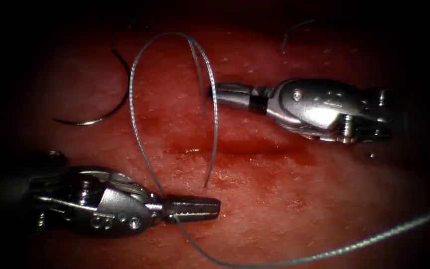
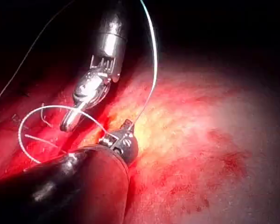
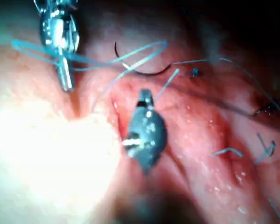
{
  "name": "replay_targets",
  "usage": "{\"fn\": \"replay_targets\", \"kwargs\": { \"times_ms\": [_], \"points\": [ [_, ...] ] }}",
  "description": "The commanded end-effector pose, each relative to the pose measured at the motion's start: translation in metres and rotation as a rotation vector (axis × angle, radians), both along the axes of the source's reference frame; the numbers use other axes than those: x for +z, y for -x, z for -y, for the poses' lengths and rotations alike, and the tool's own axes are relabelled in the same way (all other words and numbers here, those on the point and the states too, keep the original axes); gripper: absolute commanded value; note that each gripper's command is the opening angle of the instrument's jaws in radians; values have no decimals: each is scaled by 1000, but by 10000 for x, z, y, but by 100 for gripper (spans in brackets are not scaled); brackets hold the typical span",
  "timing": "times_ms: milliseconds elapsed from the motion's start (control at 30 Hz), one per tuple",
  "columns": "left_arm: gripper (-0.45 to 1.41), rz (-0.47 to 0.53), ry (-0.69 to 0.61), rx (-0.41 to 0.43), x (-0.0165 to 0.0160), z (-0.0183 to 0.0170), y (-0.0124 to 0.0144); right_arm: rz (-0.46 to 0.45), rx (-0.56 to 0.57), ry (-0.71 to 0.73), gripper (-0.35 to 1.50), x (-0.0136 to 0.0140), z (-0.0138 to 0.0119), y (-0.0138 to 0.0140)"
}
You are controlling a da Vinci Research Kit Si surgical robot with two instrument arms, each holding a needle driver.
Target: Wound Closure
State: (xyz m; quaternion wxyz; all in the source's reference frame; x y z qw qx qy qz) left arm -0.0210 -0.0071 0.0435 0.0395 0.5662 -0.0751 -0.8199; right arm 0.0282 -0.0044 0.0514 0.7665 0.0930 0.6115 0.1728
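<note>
The curved needle (image 1: pixel 106 112) lies free on the tissue (image 1: pixel 284 199) at the far left, held by neither tool and not in the tissue; it also lies in the right wrist view (image 3: pixel 147 72). The thread (image 1: pixel 134 84) rises in a tall loop over the cut (image 1: pixel 235 147). My left tool (image 1: pixel 215 207) is low on the left, shut on the thread near the base of its jaws. My right tool (image 1: pixel 215 93) comes in above the cut, shut behind the loop's right strand. The left wrist view has the left tool (image 2: pixel 126 133) with thread leading upward from it.
A long run of thread (image 1: pixel 354 246) trails from the left tool off to the lower right. Red fluid (image 1: pixel 294 157) pools along the cut. A short cut end of thread (image 1: pixel 294 27) lies at the far edge. Earlier stitch ends (image 3: pixel 266 149) stand beside the wound.
</note>
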Motion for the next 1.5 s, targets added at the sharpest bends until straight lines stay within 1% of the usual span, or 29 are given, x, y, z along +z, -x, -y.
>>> {"fn": "replay_targets", "kwargs": {
  "times_ms": [33,67,167,200,233,267,333,433,633,767,800,833,900,933,967,1067,1100,1233,1300,1333,1433,1500],
  "points": [
    [-45,9,-8,2,12,2,5,-28,-19,13,-35,2,-3,-31],
    [-45,19,-20,4,17,3,3,-50,-34,19,-35,1,-4,-45],
    [-45,34,-31,12,19,2,1,-71,-49,22,-35,1,-5,-59],
    [-45,41,-31,17,18,2,3,-82,-56,24,-35,0,-5,-67],
    [-45,41,-31,17,18,2,3,-82,-56,24,-35,0,-5,-67],
    [-45,46,-32,19,17,1,6,-92,-63,25,-35,0,-4,-74],
    [-45,48,-32,20,16,0,8,-97,-67,26,-35,-1,-3,-77],
    [-45,61,-33,26,12,0,19,-113,-78,25,-35,-3,-6,-84],
    [-45,77,-31,47,4,8,43,-109,-71,30,-35,-2,-11,-93],
    [-45,77,-34,56,-3,12,50,-106,-73,35,-35,-1,-12,-94],
    [-45,77,-36,59,-5,13,52,-106,-72,35,-27,-1,-13,-94],
    [-45,76,-38,64,-8,14,55,-107,-73,34,-11,0,-14,-95],
    [-45,78,-40,69,-10,15,56,-107,-72,34,-10,0,-14,-96],
    [-45,79,-40,73,-12,17,58,-110,-61,35,0,-1,-16,-98],
    [-45,79,-40,73,-12,17,58,-110,-61,35,0,-1,-16,-98],
    [-45,80,-40,82,-15,22,62,-115,-39,34,20,-4,-23,-99],
    [-45,80,-40,82,-15,22,62,-115,-39,34,20,-4,-23,-99],
    [-45,79,-42,98,-20,28,60,-88,-9,34,84,-6,-27,-103],
    [-45,76,-45,104,-24,31,58,-75,2,36,103,-5,-28,-103],
    [-45,70,-41,110,-26,32,57,-74,3,36,103,-4,-28,-103],
    [-45,1,7,135,-37,37,51,-67,-4,36,103,-3,-28,-102],
    [-45,-81,76,142,-46,44,44,-32,-14,34,101,-2,-27,-100]
  ]
}}
